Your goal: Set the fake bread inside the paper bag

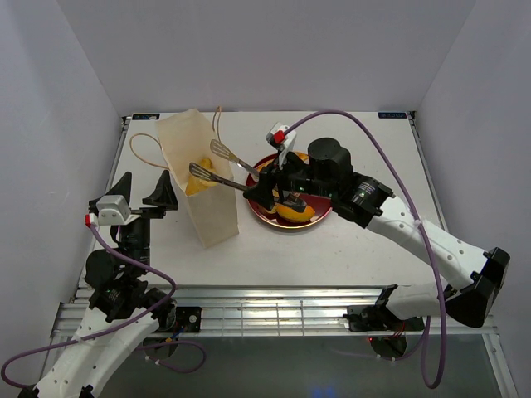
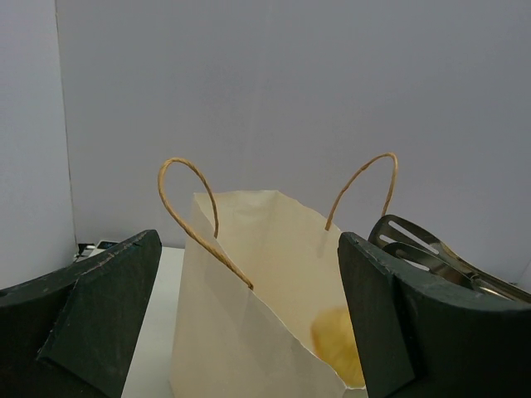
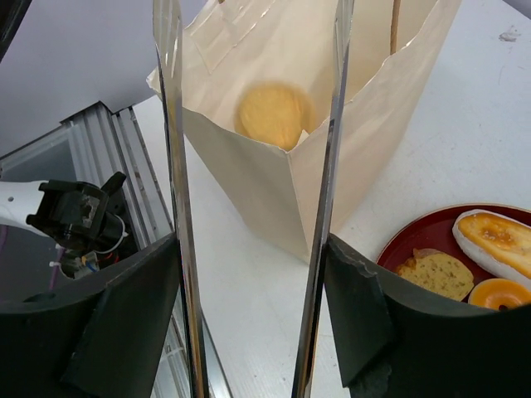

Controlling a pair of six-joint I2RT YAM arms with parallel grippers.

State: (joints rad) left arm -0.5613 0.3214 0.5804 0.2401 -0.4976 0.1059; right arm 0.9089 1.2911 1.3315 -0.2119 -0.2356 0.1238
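Note:
The cream paper bag (image 1: 211, 211) stands open left of centre, and it also shows in the left wrist view (image 2: 249, 332) and the right wrist view (image 3: 274, 191). A round yellow bread (image 3: 271, 114) lies inside it, also visible from above (image 1: 199, 181) and in the left wrist view (image 2: 338, 340). My right gripper (image 1: 265, 184) is opening with metal tongs (image 1: 217, 164) between its fingers. The tong arms (image 3: 332, 166) are spread and empty over the bag's mouth. More bread, a long roll (image 3: 498, 240), a slice (image 3: 438, 274) and a ring donut (image 3: 498, 294), lies on the dark-red plate (image 1: 264, 217). My left gripper (image 1: 143, 189) is open and empty just left of the bag.
The bag's brown cord handles (image 2: 187, 207) stick up and out to the left. The right arm reaches across above the plate. The white walls stand close on three sides. The table's metal front rail (image 1: 274, 311) runs along the near edge.

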